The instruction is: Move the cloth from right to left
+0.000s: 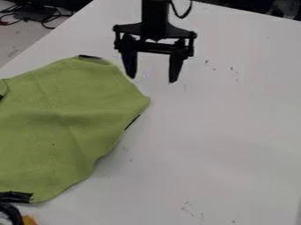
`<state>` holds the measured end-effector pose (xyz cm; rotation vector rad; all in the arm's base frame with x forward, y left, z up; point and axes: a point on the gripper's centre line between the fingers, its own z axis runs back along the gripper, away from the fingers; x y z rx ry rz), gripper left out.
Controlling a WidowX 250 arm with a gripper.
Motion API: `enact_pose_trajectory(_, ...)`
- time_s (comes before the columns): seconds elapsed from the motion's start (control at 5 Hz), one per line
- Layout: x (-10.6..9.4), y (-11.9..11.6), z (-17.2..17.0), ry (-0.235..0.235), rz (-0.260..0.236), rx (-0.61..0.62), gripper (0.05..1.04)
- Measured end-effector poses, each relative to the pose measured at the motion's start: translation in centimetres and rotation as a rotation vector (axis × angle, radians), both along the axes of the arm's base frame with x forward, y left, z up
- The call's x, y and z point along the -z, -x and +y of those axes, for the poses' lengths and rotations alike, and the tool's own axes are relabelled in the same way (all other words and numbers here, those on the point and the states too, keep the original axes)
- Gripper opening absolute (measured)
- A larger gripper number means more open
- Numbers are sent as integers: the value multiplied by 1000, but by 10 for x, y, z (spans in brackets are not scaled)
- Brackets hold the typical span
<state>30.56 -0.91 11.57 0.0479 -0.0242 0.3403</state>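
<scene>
Green cloth [64, 118] — one — lies near one gripper [152, 80], two fingers [175, 68] spread.

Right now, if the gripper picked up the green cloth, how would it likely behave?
The cloth would probably hang floppy, since its outline is wavy and soft creases cross it. It looks thin where it lies flat, so it is likely light for its spread. It seems unlikely to roll, lying spread on the table.

green cloth [64, 118] cut off at left edge, arm [155, 15] cut off at top
</scene>
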Motion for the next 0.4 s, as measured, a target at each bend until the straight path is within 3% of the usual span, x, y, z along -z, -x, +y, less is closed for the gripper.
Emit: enact_pose_trajectory(0.4,5,-7,-24,5,23,26,998)
